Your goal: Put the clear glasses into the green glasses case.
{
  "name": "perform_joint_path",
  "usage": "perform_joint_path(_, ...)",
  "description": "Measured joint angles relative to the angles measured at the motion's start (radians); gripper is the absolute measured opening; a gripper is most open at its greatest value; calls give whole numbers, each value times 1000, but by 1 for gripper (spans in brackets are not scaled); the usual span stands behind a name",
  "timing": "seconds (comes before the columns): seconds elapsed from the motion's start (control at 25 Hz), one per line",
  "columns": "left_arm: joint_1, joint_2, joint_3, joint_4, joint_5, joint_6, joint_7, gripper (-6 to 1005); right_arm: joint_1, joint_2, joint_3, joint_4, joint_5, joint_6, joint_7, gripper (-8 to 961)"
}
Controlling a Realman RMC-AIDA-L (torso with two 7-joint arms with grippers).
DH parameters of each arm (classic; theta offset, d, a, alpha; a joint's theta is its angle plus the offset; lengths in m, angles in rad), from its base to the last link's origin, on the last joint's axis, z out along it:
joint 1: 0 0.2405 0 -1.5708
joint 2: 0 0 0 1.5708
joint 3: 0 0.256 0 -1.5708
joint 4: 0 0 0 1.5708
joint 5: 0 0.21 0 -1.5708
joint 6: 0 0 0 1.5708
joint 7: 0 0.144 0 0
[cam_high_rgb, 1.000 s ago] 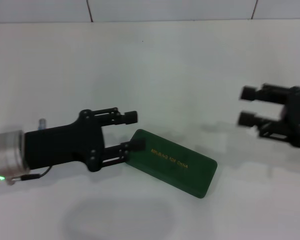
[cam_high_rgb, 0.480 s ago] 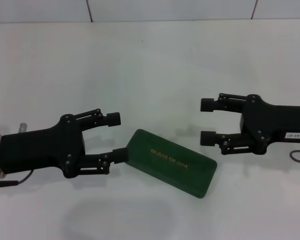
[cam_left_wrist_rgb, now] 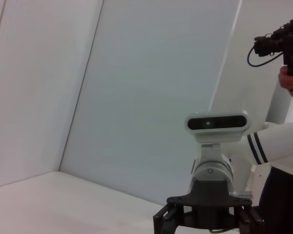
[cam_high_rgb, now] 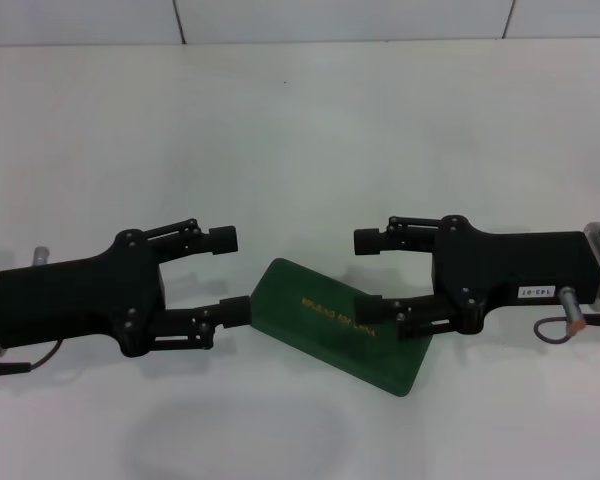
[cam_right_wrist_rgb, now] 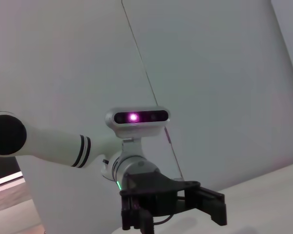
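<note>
The green glasses case (cam_high_rgb: 302,318) lies shut on the white table, set at a slant, with gold lettering on its lid. My left gripper (cam_high_rgb: 230,275) is open at the case's left end, its lower finger (cam_high_rgb: 234,311) right by the corner. From the other side my right gripper (cam_high_rgb: 368,274) is also open, and its lower finger (cam_high_rgb: 372,308) overlaps the lid's right half. The two grippers face each other. In the left wrist view the right arm's gripper (cam_left_wrist_rgb: 207,220) shows farther off. The right wrist view shows the left arm's gripper (cam_right_wrist_rgb: 173,207). The clear glasses are out of view.
The white table (cam_high_rgb: 300,130) runs back to a tiled white wall (cam_high_rgb: 340,18). In the left wrist view a person's hand holds a camera (cam_left_wrist_rgb: 283,46) beyond the right arm.
My right gripper has moved left from the table's right side to above the case's right half. My left gripper drew back a little to the left and stays open.
</note>
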Motion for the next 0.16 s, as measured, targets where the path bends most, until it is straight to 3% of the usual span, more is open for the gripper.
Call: perform_joint_path(0.16, 0, 1, 0, 2, -2, 0, -3, 865, -4, 0, -5, 0, 5, 1, -5, 823)
